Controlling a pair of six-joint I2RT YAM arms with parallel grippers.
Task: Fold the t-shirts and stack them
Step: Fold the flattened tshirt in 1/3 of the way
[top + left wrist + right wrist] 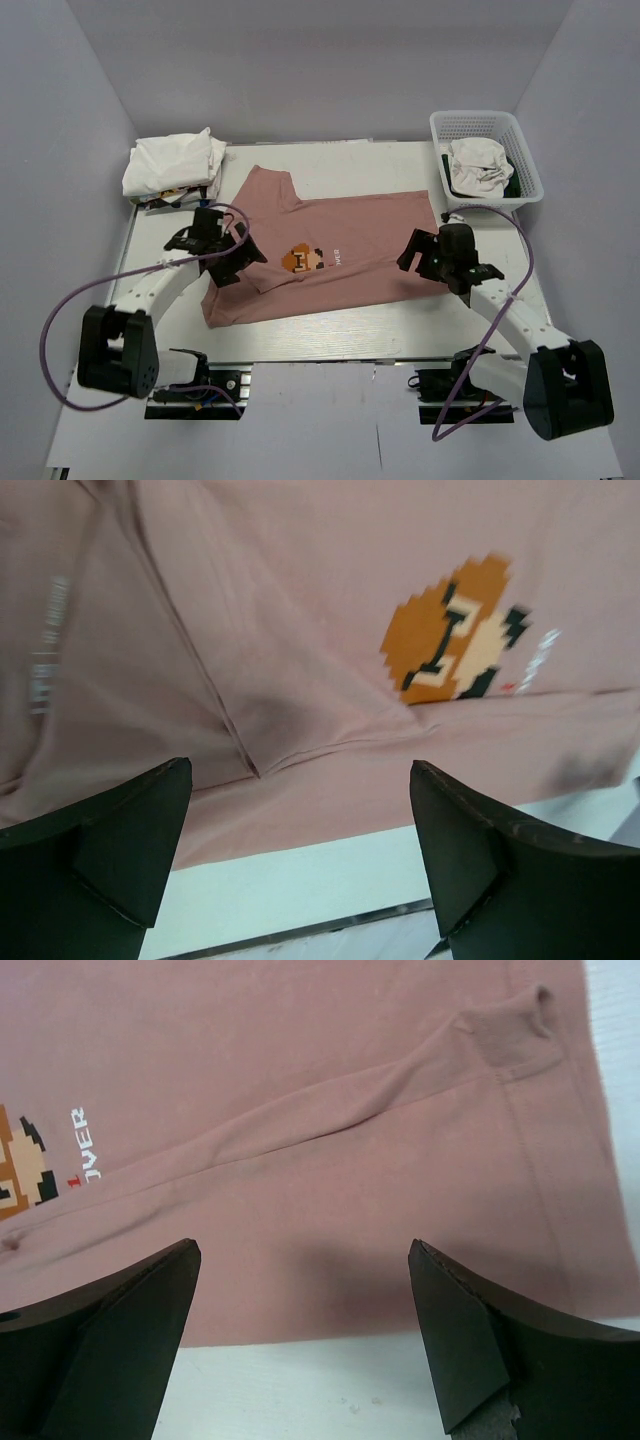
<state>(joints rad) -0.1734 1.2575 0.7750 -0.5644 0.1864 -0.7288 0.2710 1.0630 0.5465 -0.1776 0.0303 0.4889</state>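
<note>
The dusty-pink t-shirt (350,222) lies spread over the middle of the table (400,330), one sleeve pointing toward the back left and its near-left corner close to the table's front edge; a long crease runs across it just below the pixel-figure print (303,259), which faces up beside a short line of white text. At the back left corner sits a pile of white t-shirts (172,165), close to the pink one's sleeve. A crumpled white garment (478,167) fills part of the white mesh basket (437,122) at the back right.

The left gripper (240,262) hovers over the shirt's near-left part; in its wrist view its fingers (130,850) stand wide apart with nothing between them, pink cloth (250,600) and the print (455,630) beyond. The right gripper (415,255) hangs over the shirt's right side; its fingers (480,1340) are likewise spread and hold nothing, above the shirt's near edge (300,1290), with the crease and a stitched hem in view. A purple cable (60,330) loops from each arm.
</note>
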